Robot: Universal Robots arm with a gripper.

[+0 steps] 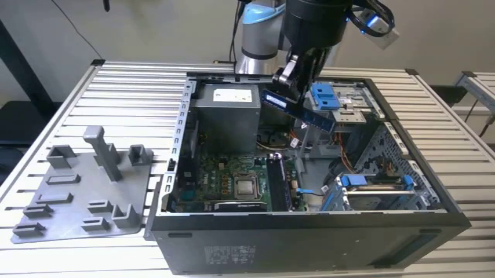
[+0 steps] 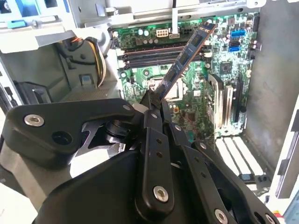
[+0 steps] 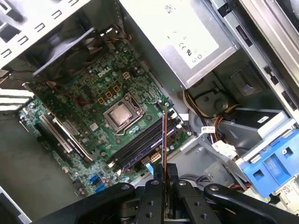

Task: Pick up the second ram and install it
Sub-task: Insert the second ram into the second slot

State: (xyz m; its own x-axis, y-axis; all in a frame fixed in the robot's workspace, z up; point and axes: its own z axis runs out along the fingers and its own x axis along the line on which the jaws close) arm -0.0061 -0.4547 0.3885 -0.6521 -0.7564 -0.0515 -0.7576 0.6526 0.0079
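End effector (image 2: 154, 101) grips thin, flat second ram (image 2: 189, 49).

A white label (image 3: 189, 44) with dark print sat on the grey power supply (image 3: 154, 46); white lettering was printed on the green motherboard (image 3: 84, 88) beside the processor socket (image 3: 122, 115). A small sticker (image 1: 229, 255) of fine print stood on the outer wall of the computer case (image 1: 325, 249), another on the second ram (image 1: 302, 113).
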